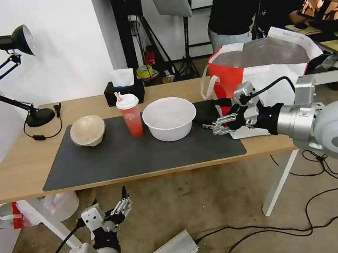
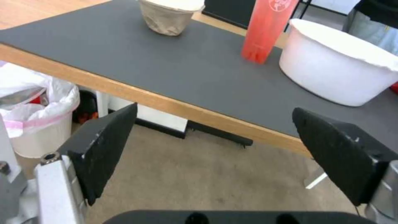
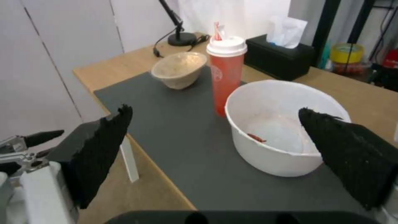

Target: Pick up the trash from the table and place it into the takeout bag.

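White bowl (image 1: 170, 118), red cup (image 1: 130, 115) and beige bowl (image 1: 87, 131) stand in a row on the grey mat (image 1: 139, 153), mid-surface toward its far edge. Takeout bag (image 1: 261, 72) at the right end. Right gripper (image 1: 217, 125) wide apart, empty, just beside the white bowl. Left gripper (image 1: 119, 206) apart, empty, in front of the near edge.

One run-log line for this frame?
right gripper: open, beside white bowl | left gripper: open, in front of table | trash: unmoved
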Motion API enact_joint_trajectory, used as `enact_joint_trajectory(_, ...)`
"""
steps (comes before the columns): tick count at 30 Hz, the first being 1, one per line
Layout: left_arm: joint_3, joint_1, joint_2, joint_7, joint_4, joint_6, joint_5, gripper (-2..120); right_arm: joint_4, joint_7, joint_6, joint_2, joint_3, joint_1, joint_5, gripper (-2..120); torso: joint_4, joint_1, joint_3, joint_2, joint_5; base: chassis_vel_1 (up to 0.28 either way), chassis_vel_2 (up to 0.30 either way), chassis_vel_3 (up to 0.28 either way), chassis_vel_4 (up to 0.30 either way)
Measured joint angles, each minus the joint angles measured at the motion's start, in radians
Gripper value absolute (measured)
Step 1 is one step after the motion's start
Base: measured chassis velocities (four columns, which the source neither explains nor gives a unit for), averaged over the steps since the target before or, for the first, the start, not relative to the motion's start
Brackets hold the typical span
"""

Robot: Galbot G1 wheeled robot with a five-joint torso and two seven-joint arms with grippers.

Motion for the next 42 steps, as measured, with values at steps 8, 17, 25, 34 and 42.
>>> enact_joint_trajectory(8, -0.007, 0.006, -0.013, 0.001, 0.0, -0.004, 0.008, 100, -0.084, -0.03, -0.017, 0.037, -0.155, 0.164, -0.016, 100, 0.0, 0.0, 0.0, 0.0, -0.0001, 0.0, 0.0, 0.0, 0.0)
enact_joint_trajectory(17, -0.016, 0.007, -0.021, 0.005, -0.001, -0.013, 0.016, 100, -0.177, -0.062, -0.026, 0.087, -0.305, 0.31, -0.027, 100, 0.0, 0.0, 0.0, 0.0, 0.0, 0.0, 0.0, 0.0, 0.0)
enact_joint_trajectory(25, -0.021, 0.003, -0.017, 0.009, 0.004, -0.027, 0.029, 100, -0.264, -0.09, -0.038, 0.149, -0.45, 0.476, -0.04, 100, 0.0001, 0.0, 0.0, 0.0, -0.0002, 0.0, 0.0, 0.0, 0.0)
enact_joint_trajectory(34, -0.019, 0.008, -0.023, 0.01, 0.004, -0.031, 0.042, 100, -0.353, -0.101, -0.09, 0.2, -0.579, 0.621, 0.009, 100, 0.0, 0.0, 0.0, 0.0, -0.0001, 0.0, 0.0, 0.0, 0.0)
enact_joint_trajectory(42, -0.016, 0.017, -0.036, 0.018, 0.004, -0.034, 0.058, 100, -0.405, -0.117, -0.113, 0.224, -0.671, 0.724, 0.033, 100, 0.0, 0.0, 0.0, 0.0, 0.0001, 0.0, 0.0, 0.0, 0.0)
